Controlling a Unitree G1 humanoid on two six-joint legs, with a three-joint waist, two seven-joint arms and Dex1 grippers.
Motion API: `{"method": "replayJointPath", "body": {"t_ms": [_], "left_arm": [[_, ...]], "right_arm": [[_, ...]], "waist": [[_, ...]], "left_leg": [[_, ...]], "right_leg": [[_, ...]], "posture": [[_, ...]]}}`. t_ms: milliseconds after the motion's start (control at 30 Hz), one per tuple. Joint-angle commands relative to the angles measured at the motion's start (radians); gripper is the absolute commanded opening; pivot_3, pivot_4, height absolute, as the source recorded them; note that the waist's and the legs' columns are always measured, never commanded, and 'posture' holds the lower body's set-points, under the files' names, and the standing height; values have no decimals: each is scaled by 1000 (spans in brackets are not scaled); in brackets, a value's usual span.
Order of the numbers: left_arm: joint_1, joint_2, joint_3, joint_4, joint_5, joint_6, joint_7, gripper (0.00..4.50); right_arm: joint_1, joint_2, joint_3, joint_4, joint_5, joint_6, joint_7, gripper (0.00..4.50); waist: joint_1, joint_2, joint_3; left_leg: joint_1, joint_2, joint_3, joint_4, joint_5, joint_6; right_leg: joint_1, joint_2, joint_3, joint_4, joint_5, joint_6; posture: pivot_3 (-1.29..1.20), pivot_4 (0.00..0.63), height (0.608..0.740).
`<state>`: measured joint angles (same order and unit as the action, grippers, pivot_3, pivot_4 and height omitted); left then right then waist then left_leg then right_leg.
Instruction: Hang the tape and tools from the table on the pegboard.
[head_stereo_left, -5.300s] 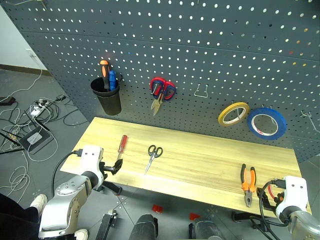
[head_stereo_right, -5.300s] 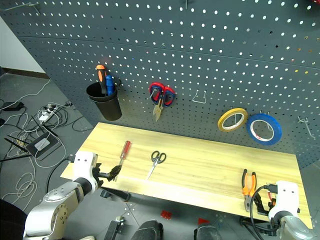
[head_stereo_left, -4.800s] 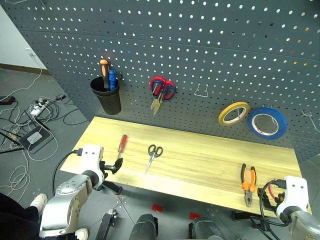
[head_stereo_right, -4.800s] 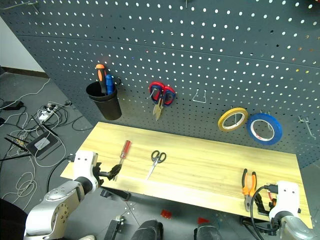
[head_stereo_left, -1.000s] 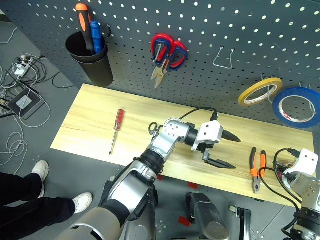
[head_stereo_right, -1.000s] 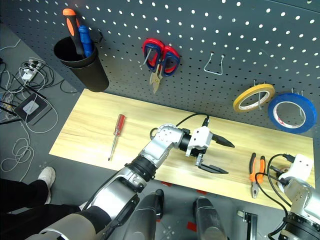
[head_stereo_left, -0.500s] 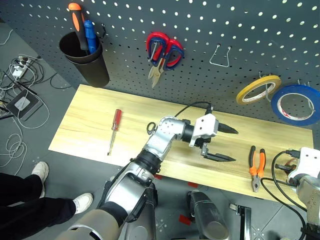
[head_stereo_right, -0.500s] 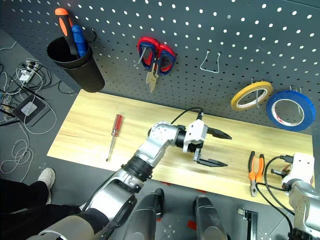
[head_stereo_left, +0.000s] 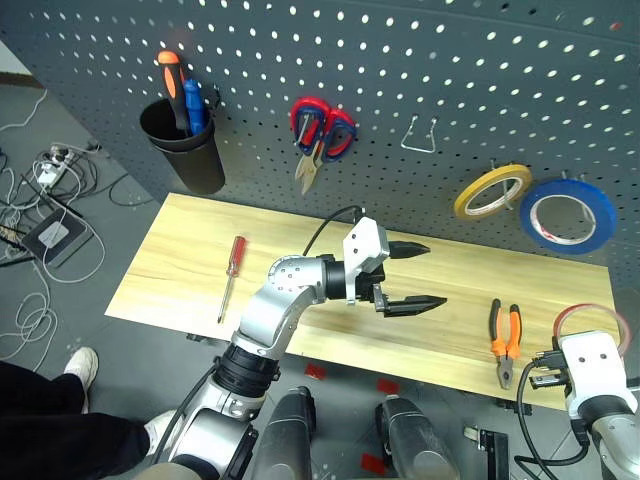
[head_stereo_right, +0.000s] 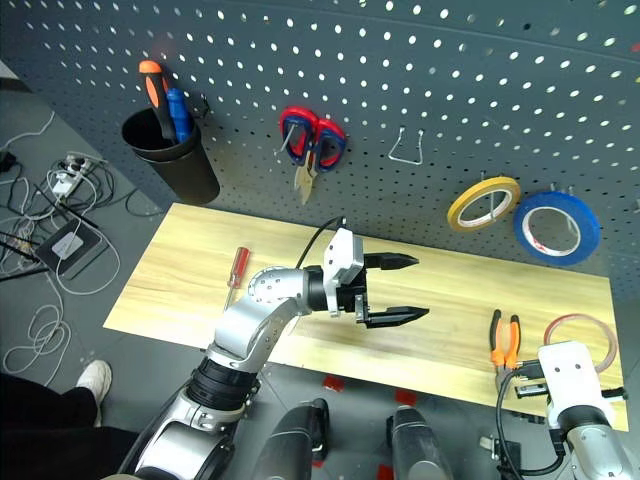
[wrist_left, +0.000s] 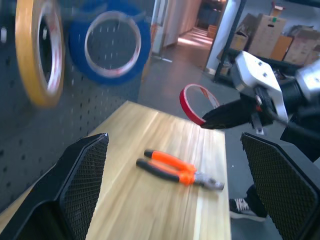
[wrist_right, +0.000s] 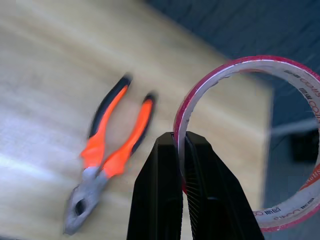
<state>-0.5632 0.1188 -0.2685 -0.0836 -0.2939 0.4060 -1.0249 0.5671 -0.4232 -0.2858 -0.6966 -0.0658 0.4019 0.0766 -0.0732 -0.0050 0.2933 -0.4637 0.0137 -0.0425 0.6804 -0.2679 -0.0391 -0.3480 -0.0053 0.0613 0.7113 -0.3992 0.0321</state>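
Right gripper (wrist_right: 180, 150) pinches only the thin rim of the tape (wrist_right: 250, 140) above the table's (head_stereo_right: 300, 330) right end, so the ring may slip out before reaching the pegboard (head_stereo_right: 330, 60).

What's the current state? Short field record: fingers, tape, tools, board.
left gripper: fingers open, empty, above the table
right gripper: fingers shut on the rim of the red tape, lifted off the table
pliers: flat on the table's right end
red screwdriver: flat on the table's left part
pegboard: holds black cup, red-looped scissors, bare wire hook, yellow roll, blue roll
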Motion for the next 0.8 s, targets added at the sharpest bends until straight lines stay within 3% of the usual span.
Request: {"method": "replayJointPath", "body": {"t_ms": [33, 200, 433, 800], "left_arm": [[-42, -48, -21, -24, -35, 15, 37, 4500], [-108, -91, -44, 103, 7, -83, 43, 4500], [-233, -153, -72, 345, 68, -219, 35, 4500], [-290, -247, -86, 478, 83, -305, 13, 4500]], "right_arm": [[-46, 11, -36, 39, -78, -126, -57, 31], [-165, 3, -43, 121, -123, -219, -72, 31], [-305, -28, -78, 257, -121, -299, -53, 31], [-409, -59, -136, 367, -89, -339, -29, 31]], "waist": [[-7, 0, -15], [-16, 5, -42], [-17, 8, -56], [-32, 14, -63]], "left_leg": [[1, 0, 0, 0, 0, 0], [11, 0, 4, -3, 0, 0], [11, -1, 13, -3, 0, 0], [10, -2, 19, -3, -2, 3]], "right_leg": [[1, 0, 0, 0, 0, 0], [11, 1, 3, -8, -2, 4], [13, 2, 8, -6, -2, 4], [13, 2, 9, 1, -2, 4]], "posture": [[-180, 196, 740], [-189, 175, 740], [-201, 167, 740], [-220, 167, 740]]}}
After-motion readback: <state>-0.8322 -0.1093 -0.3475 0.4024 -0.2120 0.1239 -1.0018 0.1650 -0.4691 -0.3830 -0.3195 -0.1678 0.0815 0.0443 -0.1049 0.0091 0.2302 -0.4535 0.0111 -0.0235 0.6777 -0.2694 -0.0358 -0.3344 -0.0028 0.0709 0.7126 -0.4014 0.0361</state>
